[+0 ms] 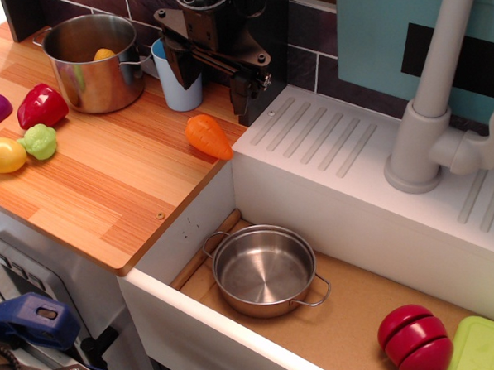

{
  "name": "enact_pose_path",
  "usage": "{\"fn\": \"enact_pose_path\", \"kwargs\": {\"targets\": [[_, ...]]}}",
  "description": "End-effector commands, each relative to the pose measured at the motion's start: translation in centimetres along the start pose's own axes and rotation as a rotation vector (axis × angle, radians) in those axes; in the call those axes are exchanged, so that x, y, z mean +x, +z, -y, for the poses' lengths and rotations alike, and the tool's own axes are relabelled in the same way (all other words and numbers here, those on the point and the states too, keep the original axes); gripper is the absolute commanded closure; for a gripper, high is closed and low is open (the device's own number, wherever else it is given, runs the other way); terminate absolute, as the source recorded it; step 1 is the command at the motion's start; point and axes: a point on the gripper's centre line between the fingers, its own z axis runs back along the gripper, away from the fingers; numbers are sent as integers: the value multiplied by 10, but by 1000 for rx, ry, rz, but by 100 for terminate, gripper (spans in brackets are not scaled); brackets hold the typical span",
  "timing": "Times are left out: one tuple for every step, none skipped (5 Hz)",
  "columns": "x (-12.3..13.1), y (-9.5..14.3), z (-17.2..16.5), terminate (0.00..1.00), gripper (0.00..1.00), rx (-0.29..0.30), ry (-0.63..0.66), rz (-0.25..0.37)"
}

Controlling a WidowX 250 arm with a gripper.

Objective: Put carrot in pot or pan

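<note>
At a toy kitchen counter, we find the gripper [210,77] hanging above the back of the wooden countertop [106,184], its 2 dark fingers spread apart with nothing between them. The carrot [209,136] lies on its side on the wood just below and slightly in front of those fingers, near the edge where the countertop meets the white drainboard [327,139]; it is near the gripper but not touched by it.

We judge the task to be at its opening step, the approach to the pick: the carrot is not yet grasped and the pan [264,269] sits empty down in the sink well [353,312], well apart from the carrot and lower than the counter. The next move, as we read it, calls for lowering the open fingers straight over the carrot's thick middle, closing on it, then lifting clear of the counter lip before carrying it forward and down to the pan.

Behind the gripper stands a blue cup [178,85], close enough that a descent should keep clear of it. The taller steel pot [95,60] at the back left, holding 1 yellow toy [103,54], is not the target.
</note>
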Motion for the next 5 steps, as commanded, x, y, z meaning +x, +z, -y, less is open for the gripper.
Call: {"fn": "enact_pose_path", "kwargs": {"targets": [[0, 0, 0, 0, 0, 0, 0, 0], [5, 3, 0, 0, 0, 35, 60, 2], [7, 1, -1, 0, 0, 42, 64, 6], [8, -3, -2, 0, 0, 41, 70, 13], [7, -11, -4, 0, 0, 45, 85, 14]]}}
